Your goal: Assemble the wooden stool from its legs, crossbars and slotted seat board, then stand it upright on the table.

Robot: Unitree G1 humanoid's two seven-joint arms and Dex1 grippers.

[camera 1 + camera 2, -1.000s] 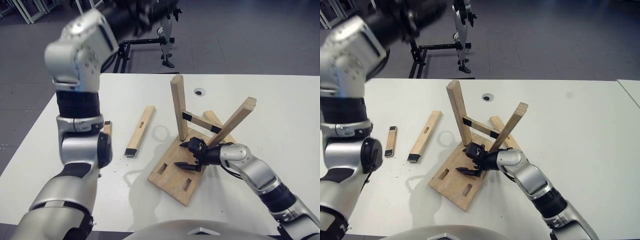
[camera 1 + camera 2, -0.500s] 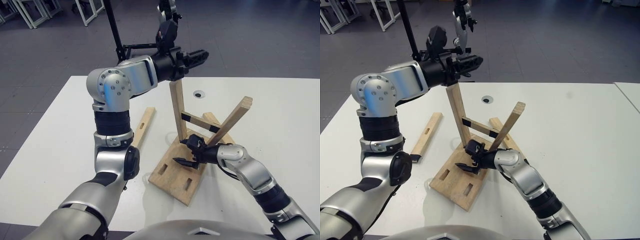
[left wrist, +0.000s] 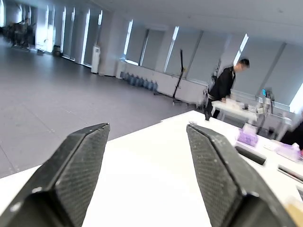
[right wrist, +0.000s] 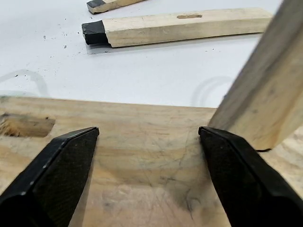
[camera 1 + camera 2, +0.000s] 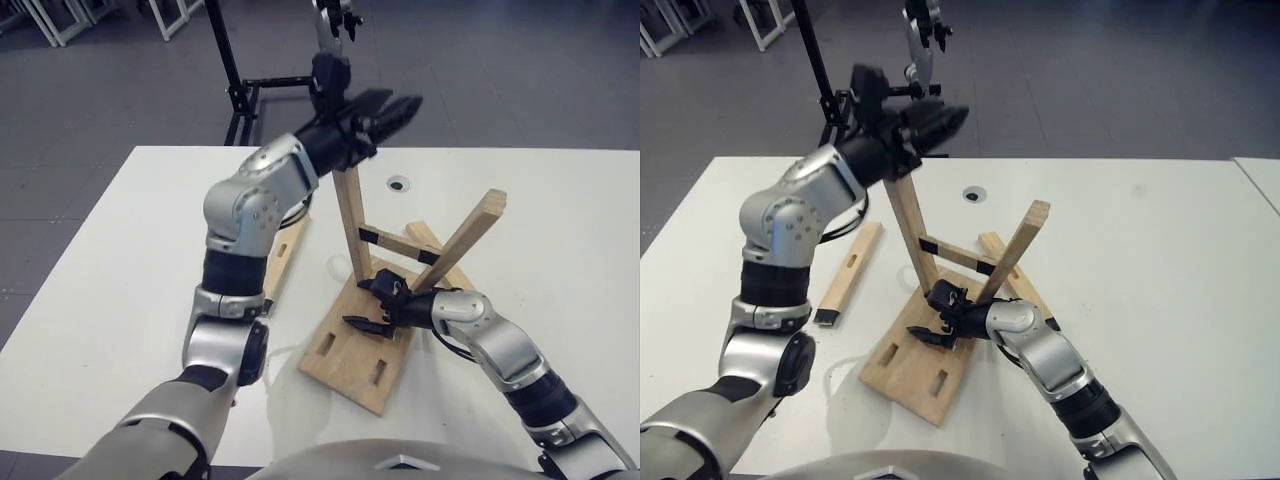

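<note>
The slotted seat board (image 5: pixel 345 352) lies flat on the white table. Two legs stand in it, one near upright (image 5: pixel 352 225) and one tilted (image 5: pixel 462 238), joined by a black-ended crossbar (image 5: pixel 400 245). My right gripper (image 5: pixel 372 308) hovers open just over the board at the legs' base; in the right wrist view its fingers (image 4: pixel 57 161) straddle bare board beside the leg (image 4: pixel 260 99). My left gripper (image 5: pixel 395 105) is open in the air just above and beyond the upright leg's top. A loose leg (image 5: pixel 848 268) lies on the table to the left.
Another wooden piece (image 5: pixel 428 238) lies behind the tilted leg. A short black-tipped piece (image 4: pixel 110 4) rests to the left of the loose leg. A small round hole (image 5: pixel 398 184) marks the table's far side. A black stand (image 5: pixel 232 70) is on the floor past the table.
My left arm has swung from raised at the near left across and forward, bringing its open gripper over the upright leg's top. The right gripper has stayed by the legs' base.
</note>
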